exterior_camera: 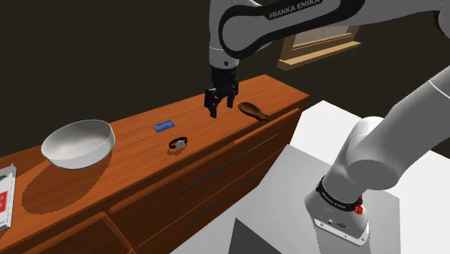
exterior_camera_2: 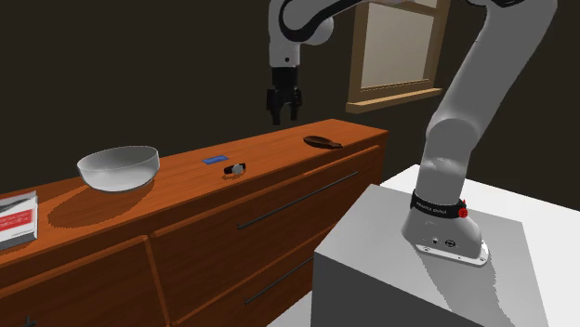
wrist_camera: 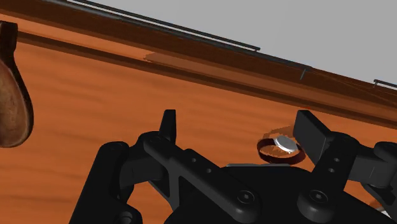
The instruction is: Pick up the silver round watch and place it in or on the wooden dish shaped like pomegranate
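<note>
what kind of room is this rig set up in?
Probably a bedroom or living room: a wooden dresser with drawers, a framed window in the dark wall behind it, and household bits on top, a pale bowl and a watch.

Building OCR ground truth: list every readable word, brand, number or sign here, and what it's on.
"FRANKA EMIKA": on the white arm, upper link, shoulder view.
Dark band round the arm's foot: pale lettering, too small to read.
Red-and-white box: print too blurred to read.
Blue card: no legible text.
</note>
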